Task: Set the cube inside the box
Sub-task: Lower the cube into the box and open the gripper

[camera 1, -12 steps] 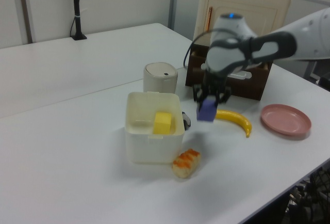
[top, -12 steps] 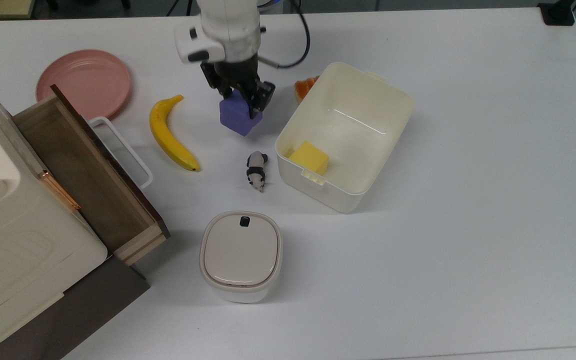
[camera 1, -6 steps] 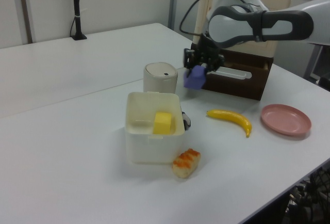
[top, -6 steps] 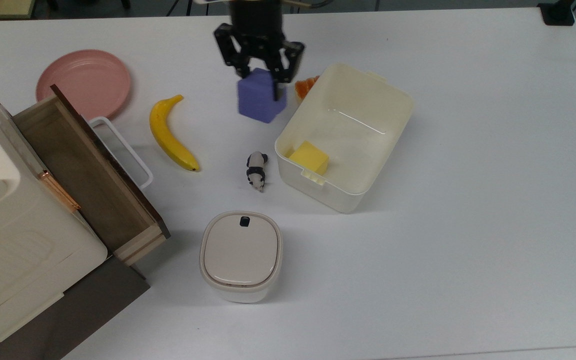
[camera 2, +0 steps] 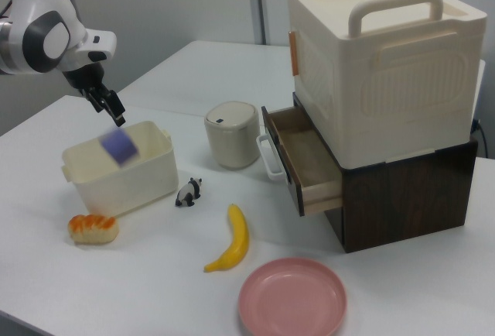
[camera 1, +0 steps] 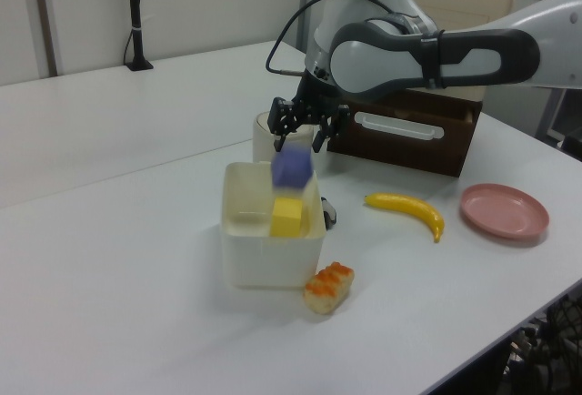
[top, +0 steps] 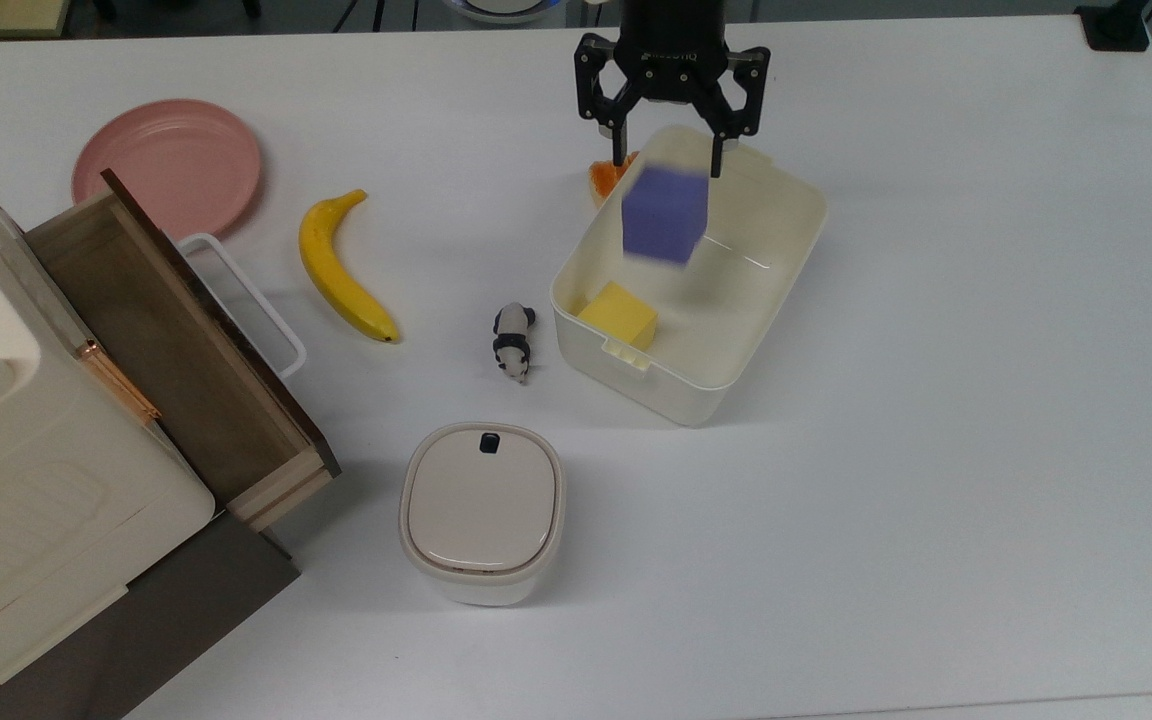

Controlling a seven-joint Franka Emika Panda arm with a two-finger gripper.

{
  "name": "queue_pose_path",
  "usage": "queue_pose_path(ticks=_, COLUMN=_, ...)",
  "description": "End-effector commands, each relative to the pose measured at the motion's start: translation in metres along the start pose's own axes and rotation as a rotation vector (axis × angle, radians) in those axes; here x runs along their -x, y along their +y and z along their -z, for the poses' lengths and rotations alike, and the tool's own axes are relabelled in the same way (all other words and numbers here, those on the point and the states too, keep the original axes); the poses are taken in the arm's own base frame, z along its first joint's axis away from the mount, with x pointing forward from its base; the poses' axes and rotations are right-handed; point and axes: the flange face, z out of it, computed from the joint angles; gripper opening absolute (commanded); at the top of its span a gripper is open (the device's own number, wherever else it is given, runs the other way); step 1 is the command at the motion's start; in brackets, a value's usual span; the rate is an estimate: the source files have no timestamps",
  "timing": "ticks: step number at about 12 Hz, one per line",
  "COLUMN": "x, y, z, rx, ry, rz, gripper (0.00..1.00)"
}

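Tabletop (top: 936,400), white and matte, beneath pale wall panels. Cream-white box (top: 786,290), open-topped, holding a yellow block (top: 617,314). Gripper (top: 669,150) above the box's far rim, fingers spread, gripping nothing. Purple-blue cube (top: 666,214), motion-blurred, in mid-air just below the fingers, over the box's interior.

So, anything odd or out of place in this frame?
Yes: the cube is in mid-air, clear of the open end effector and blurred, apparently dropping into the box that already holds a yellow block. Also, the wooden drawer stands open.
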Motion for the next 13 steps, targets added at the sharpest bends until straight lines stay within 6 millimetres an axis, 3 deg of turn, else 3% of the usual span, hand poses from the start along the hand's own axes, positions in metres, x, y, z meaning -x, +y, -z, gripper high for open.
queue_pose_path(ticks=1, x=-0.004, y=-0.005, z=0.006, rx=-0.002, ry=0.028, rz=-0.001, gripper=1.00)
queue_pose_path(ticks=5, x=-0.005, y=0.000, z=0.011, rx=0.004, ry=0.024, rz=-0.004, gripper=1.00)
queue_pose_path(ticks=7, x=-0.004, y=0.025, z=0.020, rx=0.069, ry=-0.051, rz=0.024, gripper=1.00)
queue_pose_path(ticks=10, x=-0.014, y=0.090, z=0.028, rx=0.154, ry=-0.161, rz=0.072, gripper=1.00)
queue_pose_path(ticks=13, x=-0.029, y=0.099, z=0.055, rx=0.210, ry=-0.127, rz=0.090, gripper=1.00)
